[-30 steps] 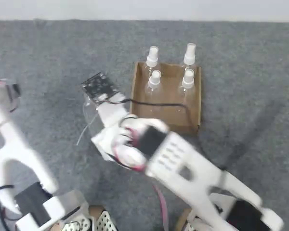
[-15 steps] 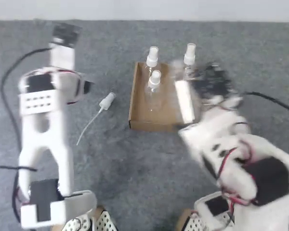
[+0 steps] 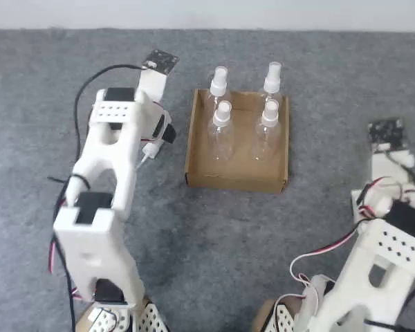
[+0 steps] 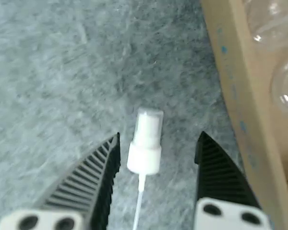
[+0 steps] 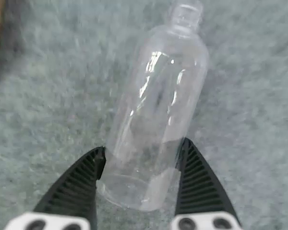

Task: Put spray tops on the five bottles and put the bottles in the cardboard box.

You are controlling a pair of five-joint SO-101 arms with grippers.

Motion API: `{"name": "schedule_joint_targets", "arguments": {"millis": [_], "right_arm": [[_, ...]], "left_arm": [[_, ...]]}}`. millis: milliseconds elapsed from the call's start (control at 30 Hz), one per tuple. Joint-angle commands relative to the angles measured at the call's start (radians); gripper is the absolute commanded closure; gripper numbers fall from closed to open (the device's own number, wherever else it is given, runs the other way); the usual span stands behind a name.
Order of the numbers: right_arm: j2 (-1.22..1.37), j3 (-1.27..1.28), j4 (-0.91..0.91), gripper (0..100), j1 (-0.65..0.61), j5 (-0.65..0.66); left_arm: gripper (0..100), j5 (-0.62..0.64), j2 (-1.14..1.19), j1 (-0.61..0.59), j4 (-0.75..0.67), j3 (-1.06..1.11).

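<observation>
Bottle (image 5: 153,110): clear, rounded plastic; carpet (image 5: 48,96): fuzzy grey.

The right hand (image 5: 142,146) clasps an uncapped clear bottle (image 5: 156,110) near its base; grey carpet (image 5: 48,72) beneath.

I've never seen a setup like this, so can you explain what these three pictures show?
The white machines are robot arms: a left arm and a right arm, on a grey carpet. One picture looks down from above. The other two come from a camera on each arm's wrist. A cardboard box holds four clear bottles with spray tops on. The left hand is open, its fingers on either side of a loose spray top lying on the carpet. The right hand grips a fifth bottle, which has no top.
</observation>
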Motion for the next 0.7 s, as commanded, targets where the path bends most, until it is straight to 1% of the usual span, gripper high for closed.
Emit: {"name": "schedule_joint_targets", "arguments": {"millis": [0, 133, 300, 367, 467, 533, 667], "right_arm": [[-0.024, 0.095, -0.110, 99.3, 0.016, 0.018], [-0.024, 0.183, -0.177, 99.3, 0.015, 0.012], [-0.022, 0.227, -0.203, 99.3, 0.016, 0.008], [-0.022, 0.244, -0.211, 99.3, 0.016, -0.018], [-0.022, 0.249, -0.211, 99.3, 0.015, -0.055], [-0.024, 0.249, -0.211, 99.3, 0.018, -0.063], [-0.024, 0.249, -0.211, 99.3, 0.016, -0.066]], "left_arm": [[78, -0.008, 0.077, -0.018, 0.025, -0.142], [80, -0.011, 0.147, -0.052, 0.026, -0.177], [80, -0.044, 0.210, -0.038, 0.028, -0.186], [84, -0.048, 0.229, -0.028, 0.028, -0.188], [94, -0.043, 0.242, -0.025, 0.038, -0.188], [100, -0.041, 0.230, -0.032, 0.080, -0.202], [99, 0.003, 0.114, -0.064, 0.219, -0.246]]}}
